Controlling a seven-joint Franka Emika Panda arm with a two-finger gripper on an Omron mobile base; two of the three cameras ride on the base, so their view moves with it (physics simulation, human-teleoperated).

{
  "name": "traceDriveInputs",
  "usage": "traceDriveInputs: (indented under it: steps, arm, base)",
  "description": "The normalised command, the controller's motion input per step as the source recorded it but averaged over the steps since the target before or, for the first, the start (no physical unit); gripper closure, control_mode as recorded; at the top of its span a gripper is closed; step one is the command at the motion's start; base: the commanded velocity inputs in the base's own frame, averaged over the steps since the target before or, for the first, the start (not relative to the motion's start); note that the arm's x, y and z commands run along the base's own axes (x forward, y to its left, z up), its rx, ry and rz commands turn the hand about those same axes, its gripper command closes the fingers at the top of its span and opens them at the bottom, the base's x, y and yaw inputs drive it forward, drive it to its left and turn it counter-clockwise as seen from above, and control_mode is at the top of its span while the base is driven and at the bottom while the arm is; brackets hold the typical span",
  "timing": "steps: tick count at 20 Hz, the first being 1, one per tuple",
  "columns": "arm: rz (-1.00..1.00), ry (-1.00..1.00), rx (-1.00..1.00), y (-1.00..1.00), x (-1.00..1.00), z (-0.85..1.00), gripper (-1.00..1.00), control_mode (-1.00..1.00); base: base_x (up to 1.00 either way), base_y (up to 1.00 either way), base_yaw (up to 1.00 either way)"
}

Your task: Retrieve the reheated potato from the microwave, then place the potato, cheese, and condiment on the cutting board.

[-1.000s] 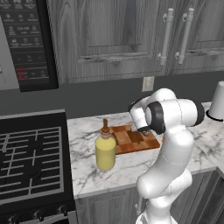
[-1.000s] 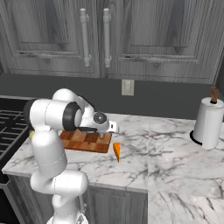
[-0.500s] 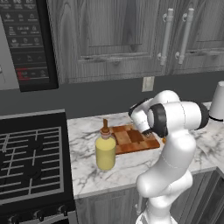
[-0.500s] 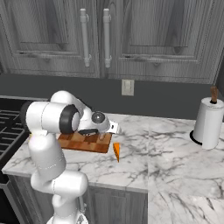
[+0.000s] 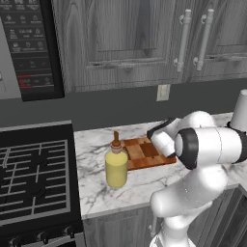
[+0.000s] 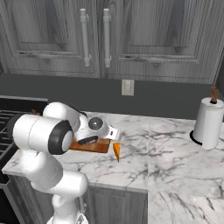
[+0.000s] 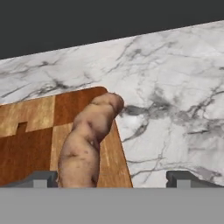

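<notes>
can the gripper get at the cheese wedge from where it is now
Probably yes. The cheese lies on bare counter just off the cutting board, and the gripper stands open over the potato, so nothing blocks it.

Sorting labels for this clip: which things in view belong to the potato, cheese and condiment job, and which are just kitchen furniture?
Job:
potato, lying on the cutting board
cheese on the counter beside the board
condiment bottle on the counter
microwave
gripper, open

Just there:
paper towel roll
stove
wall outlet
cabinets
</notes>
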Motion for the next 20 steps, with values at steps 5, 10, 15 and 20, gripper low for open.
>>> traceDriveInputs:
  steps: [5, 10, 15, 20]
  arm:
    - [-0.02, 0.0, 0.06, -0.11, -0.41, 0.44, -1.0, -1.0]
    - [-0.03, 0.04, 0.01, -0.16, -0.3, 0.58, -1.0, -1.0]
    - [-0.02, 0.24, -0.01, -0.15, -0.15, 0.67, -1.0, -1.0]
    - [0.0, 0.36, -0.05, -0.16, -0.33, 0.44, -1.0, -1.0]
  base:
    - [0.0, 0.0, 0.0]
    - [0.0, 0.0, 0.0]
    - [0.0, 0.0, 0.0]
    - [0.0, 0.0, 0.0]
